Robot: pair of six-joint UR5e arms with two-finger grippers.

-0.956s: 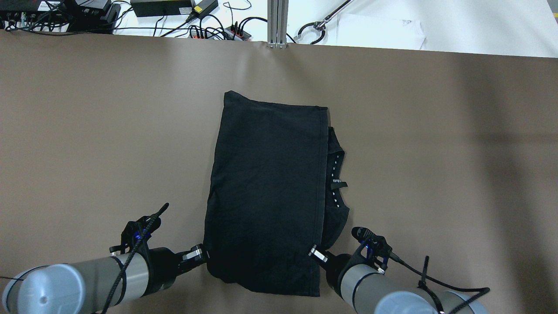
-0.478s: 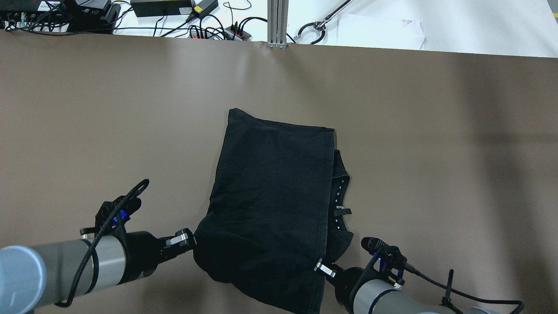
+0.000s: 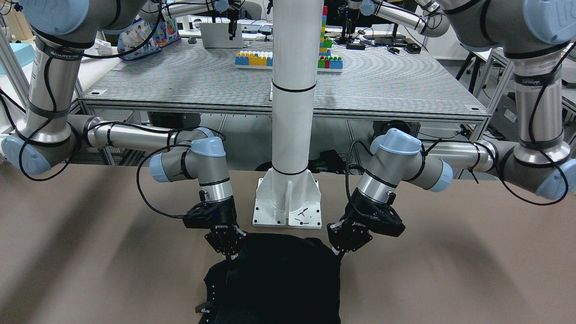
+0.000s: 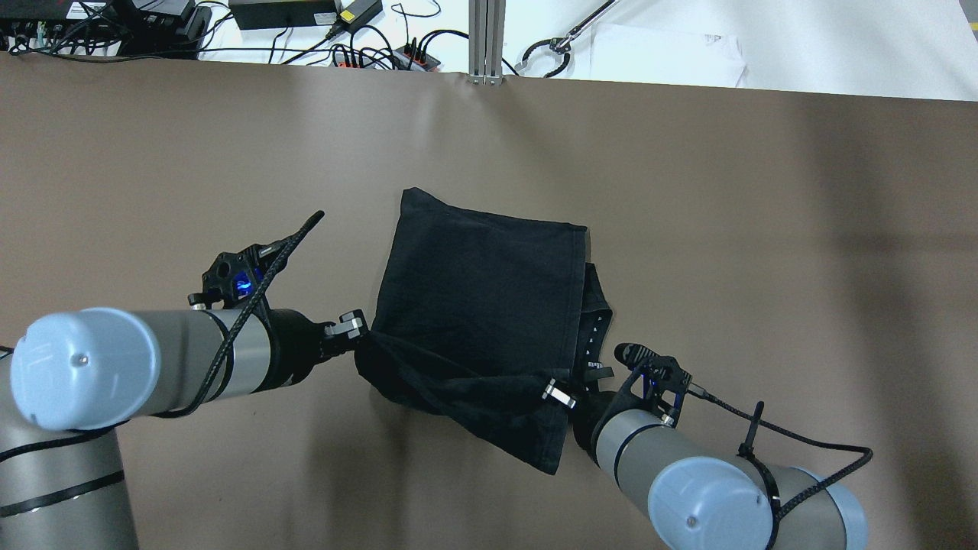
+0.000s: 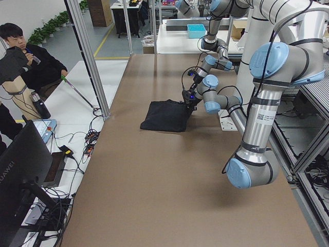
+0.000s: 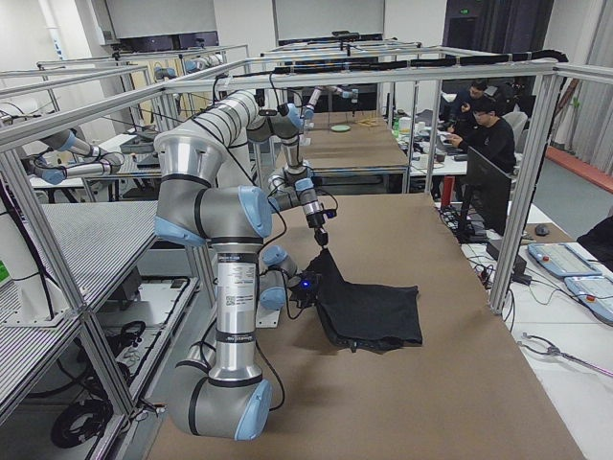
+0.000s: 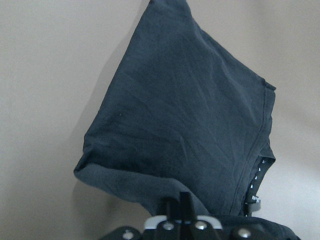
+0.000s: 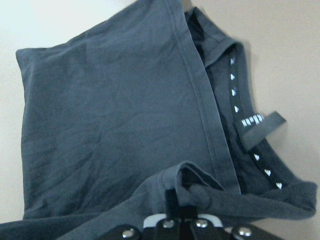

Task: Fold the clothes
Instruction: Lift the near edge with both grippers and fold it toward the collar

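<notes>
The clothes are one black garment (image 4: 481,290) lying folded on the brown table (image 4: 153,168), with a neck label and a dotted collar on its right side. My left gripper (image 4: 361,330) is shut on its near-left corner. My right gripper (image 4: 556,394) is shut on its near-right corner. Both hold the near edge lifted off the table and drawn over the lower layer. In the front-facing view the left gripper (image 3: 338,252) and the right gripper (image 3: 230,255) pinch the cloth (image 3: 279,283) just in front of the white post's base (image 3: 288,204). Both wrist views show the cloth (image 7: 190,115) (image 8: 110,115) bunched at the fingertips.
Cables and power bricks (image 4: 283,11), an aluminium post (image 4: 487,38) and white paper (image 4: 665,53) lie beyond the table's far edge. Seated operators (image 5: 25,56) (image 6: 493,134) are off the table's far side. Bare brown table surrounds the cloth.
Both grippers, still shut on the near corners, have risen and moved away from the robot. The near edge has lifted and travelled over the cloth, which now looks shorter.
</notes>
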